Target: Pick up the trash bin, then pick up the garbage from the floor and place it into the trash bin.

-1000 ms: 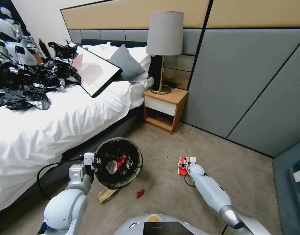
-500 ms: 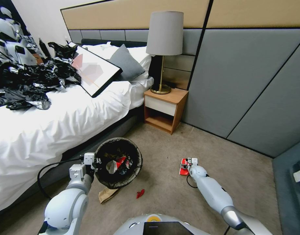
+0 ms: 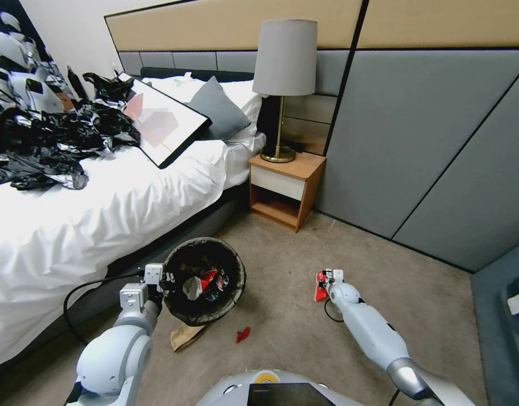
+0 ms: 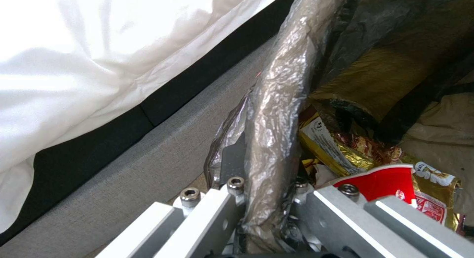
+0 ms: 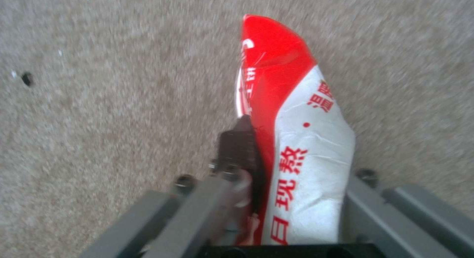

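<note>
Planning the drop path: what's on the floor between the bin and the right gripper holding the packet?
Bare carpet, per the head view, between trash bin and right gripper shut on the red-and-white packet. The red scrap lies nearer the robot.

My left end effector (image 3: 161, 280) clamped on the trash bin (image 3: 237, 287) rim; right end effector (image 3: 325, 277) extended low, pinching a red-and-white packet (image 5: 291, 139).

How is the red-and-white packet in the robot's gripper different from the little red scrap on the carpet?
The red-and-white packet is pinched in the right gripper; the red scrap lies loose on the carpet. The packet is bigger and printed with red characters; the scrap is plain red and crumpled. The scrap lies nearer the trash bin. Both are outside it.
</note>
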You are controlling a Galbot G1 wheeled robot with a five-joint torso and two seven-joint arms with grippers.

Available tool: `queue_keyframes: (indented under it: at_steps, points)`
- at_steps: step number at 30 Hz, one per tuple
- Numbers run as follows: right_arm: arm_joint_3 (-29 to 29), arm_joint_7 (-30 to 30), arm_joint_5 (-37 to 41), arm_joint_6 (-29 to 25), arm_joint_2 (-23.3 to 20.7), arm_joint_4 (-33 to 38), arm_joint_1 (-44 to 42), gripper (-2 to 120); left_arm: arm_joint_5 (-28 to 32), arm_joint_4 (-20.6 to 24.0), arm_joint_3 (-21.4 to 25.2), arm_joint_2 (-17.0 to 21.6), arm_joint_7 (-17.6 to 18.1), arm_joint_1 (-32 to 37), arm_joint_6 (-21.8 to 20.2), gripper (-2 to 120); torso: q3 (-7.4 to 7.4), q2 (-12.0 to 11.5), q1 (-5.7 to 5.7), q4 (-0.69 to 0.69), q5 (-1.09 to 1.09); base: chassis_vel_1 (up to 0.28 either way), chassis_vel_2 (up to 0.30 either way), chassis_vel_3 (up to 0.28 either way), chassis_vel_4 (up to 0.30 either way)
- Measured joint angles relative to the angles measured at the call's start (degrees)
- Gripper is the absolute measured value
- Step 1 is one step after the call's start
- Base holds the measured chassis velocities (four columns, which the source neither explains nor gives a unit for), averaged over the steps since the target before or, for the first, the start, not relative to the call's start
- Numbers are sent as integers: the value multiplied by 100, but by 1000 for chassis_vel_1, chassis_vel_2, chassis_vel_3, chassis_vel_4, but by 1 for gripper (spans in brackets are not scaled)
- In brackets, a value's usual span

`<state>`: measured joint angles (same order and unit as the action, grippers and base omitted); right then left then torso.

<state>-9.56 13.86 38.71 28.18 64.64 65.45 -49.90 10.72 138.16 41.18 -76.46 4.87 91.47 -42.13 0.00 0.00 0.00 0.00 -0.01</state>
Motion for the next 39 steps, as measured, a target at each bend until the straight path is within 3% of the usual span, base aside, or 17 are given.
queue_keyframes:
  at_steps: [11, 22, 26, 29, 30, 33, 39]
  points:
    - [-1, 136, 153, 127, -91, 380, -105, 0, 3, 5, 23, 22, -1, 16, 0, 0, 0, 0, 0, 1, 2, 0, 0, 0, 0]
    - [-228, 435, 880, 487, -705, 2020, -603, 0, 125, 347, 57, 121, -14, 131, 0, 0, 0, 0, 0, -1, 3, 0, 0, 0, 0]
    - [-357, 542, 1194, 554, -901, 2778, -747, 0, 221, 494, 71, 136, -23, 192, 0, 0, 0, 0, 0, 1, 2, 0, 0, 0, 0]
    - [-462, 749, 1696, 663, -1107, 3869, -861, 0, 292, 517, 45, 122, -26, 248, 0, 0, 0, 0, 0, 1, -1, 0, 0, 0, 0]
    - [-462, 749, 1696, 663, -1107, 3869, -861, 0, 292, 517, 45, 122, -26, 248, 0, 0, 0, 0, 0, 1, -1, 0, 0, 0, 0]
    - [-400, 1170, 2583, 819, -1303, 5325, -760, 0, 302, 517, -65, 75, -84, 312, 0, 0, 0, 0, 0, 1, -1, 0, 0, 0, 0]
    - [-147, 1356, 3749, 822, -1525, 6507, -355, 0, 296, 518, -130, 98, -126, 312, 0, 0, 0, 0, 0, 2, -2, 0, 0, 0, 0]
